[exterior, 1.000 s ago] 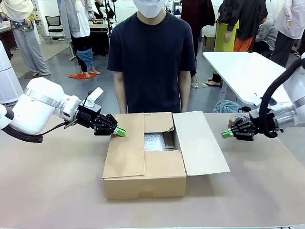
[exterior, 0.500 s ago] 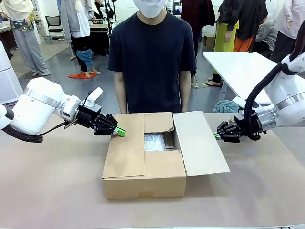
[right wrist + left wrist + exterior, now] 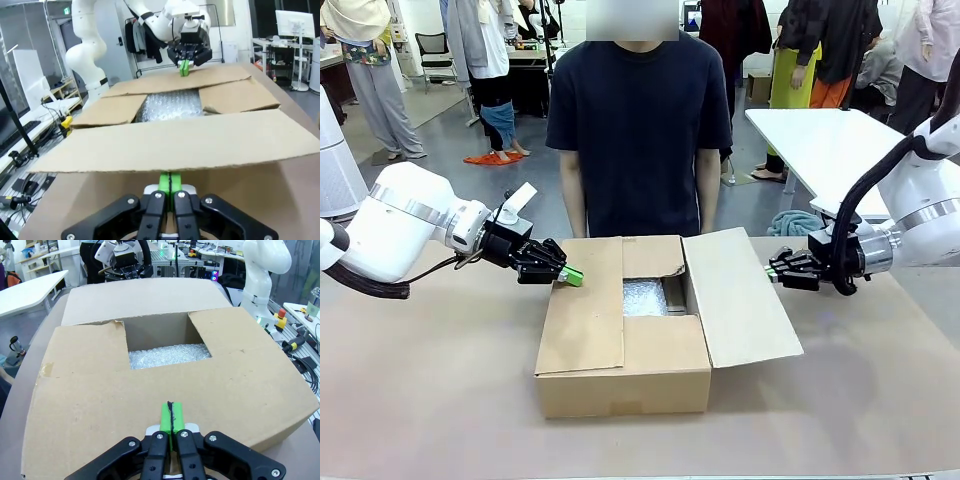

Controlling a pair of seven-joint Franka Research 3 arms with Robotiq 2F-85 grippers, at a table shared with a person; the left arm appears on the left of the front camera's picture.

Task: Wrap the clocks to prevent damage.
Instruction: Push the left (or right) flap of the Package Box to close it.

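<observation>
At the middle of the table (image 3: 420,400) sits the cardboard box (image 3: 620,370), with a person (image 3: 638,120) standing just behind its far side. No clock face is visible; through the gap between the flaps there is bubble wrap (image 3: 645,297) low inside the box, and the clocks are presumably bundled in it, though I cannot tell. The left flap (image 3: 585,310) and the near flap lie folded flat, while the right flap (image 3: 740,300) slopes outward, not yet closed.

The left gripper (image 3: 572,276) has its green pads pressed together on nothing, tip resting at the far-left edge of the left flap. The right gripper (image 3: 772,268) is likewise pinched closed and empty, its tip just at the outer edge of the right flap, seemingly below that edge in the right wrist view.

Clocks are likely fragile, so the soft, light wrap should take any contact. The cardboard looks light and stiff, hinging at its crease; a closed fingertip pushing near the free edge should swing it over without crushing the contents.
</observation>
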